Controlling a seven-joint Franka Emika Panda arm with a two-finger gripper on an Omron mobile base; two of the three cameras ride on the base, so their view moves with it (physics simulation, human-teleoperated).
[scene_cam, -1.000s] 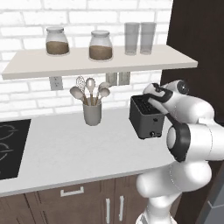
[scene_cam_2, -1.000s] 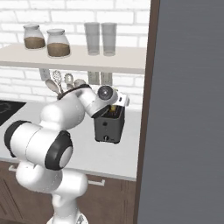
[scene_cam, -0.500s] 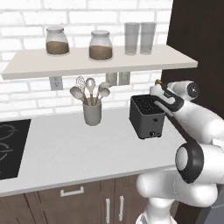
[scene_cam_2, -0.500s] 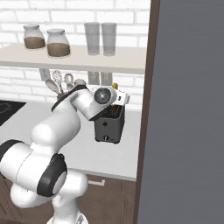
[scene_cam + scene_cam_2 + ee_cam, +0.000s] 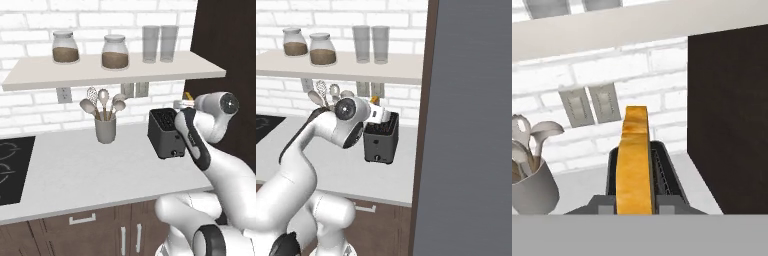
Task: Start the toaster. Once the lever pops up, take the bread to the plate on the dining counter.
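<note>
One bread slice [image 5: 633, 165] is standing on edge, pinched between the gripper's [image 5: 633, 206] two fingers just above the one two-slot toaster [image 5: 165, 133], which is sitting on the kitchen counter [image 5: 75, 175]. One utensil cup [image 5: 105, 129] is holding five utensils. On the shelf [image 5: 100, 71] are sitting two jars and two glasses.
</note>
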